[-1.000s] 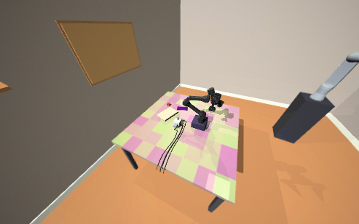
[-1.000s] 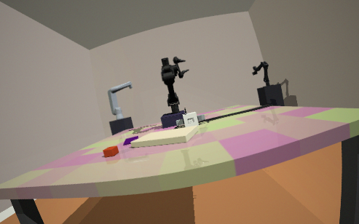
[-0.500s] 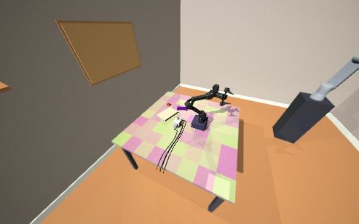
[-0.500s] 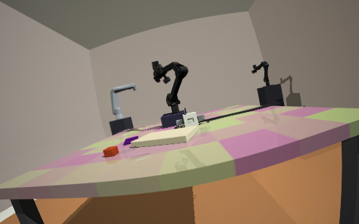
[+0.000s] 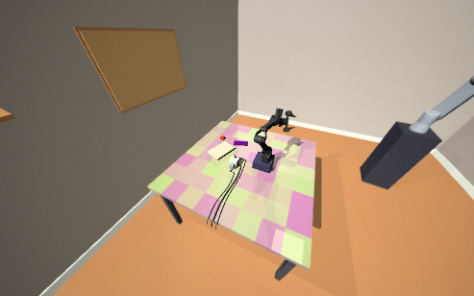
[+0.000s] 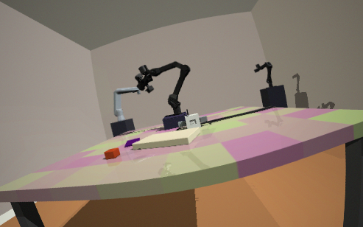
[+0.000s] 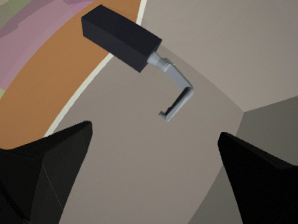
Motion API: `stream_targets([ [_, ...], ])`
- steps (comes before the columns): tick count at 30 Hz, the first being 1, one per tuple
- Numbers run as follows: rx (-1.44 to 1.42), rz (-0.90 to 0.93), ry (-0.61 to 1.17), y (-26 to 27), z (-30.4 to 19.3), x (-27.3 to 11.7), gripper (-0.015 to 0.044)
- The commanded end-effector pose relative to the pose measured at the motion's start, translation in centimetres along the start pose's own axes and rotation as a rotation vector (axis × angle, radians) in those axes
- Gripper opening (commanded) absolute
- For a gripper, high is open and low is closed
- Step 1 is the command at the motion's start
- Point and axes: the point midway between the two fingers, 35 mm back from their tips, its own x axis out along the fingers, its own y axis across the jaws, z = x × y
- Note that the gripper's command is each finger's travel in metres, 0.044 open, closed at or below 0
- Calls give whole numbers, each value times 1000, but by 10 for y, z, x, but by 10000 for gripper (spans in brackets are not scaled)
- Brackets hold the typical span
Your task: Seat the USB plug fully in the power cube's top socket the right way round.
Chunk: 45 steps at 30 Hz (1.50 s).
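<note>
1. The table (image 6: 282, 144) carries everything, with the power cube (image 6: 193, 120) as the marker near its middle.
2. The arm (image 6: 177, 86) rises from its base just behind the cube and reaches up and away from it, probably to stay clear.
3. A pale board (image 6: 166, 141) lies flat just in front of the cube.
4. The gripper (image 6: 143, 82) hangs high and well away from the cube, jaws spread wide, holding nothing.
5. The USB plug should sit on top of the cube; it is too small to make out.
</note>
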Motion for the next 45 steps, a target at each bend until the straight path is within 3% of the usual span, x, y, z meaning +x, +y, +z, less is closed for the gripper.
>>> stream_targets([
  [1, -84, -20, -271, -7, 75, -25, 440],
  [12, -354, -32, -851, 17, 212, -148, 440],
  [22, -684, -5, -1280, 84, 258, -293, 440],
  [28, -925, 19, -1478, 140, 246, -375, 440],
  [35, -1253, 43, -1633, 213, 196, -450, 440],
  [42, -1628, 44, -1682, 285, 118, -490, 440],
  [45, -1677, 42, -1680, 292, 108, -492, 440],
])
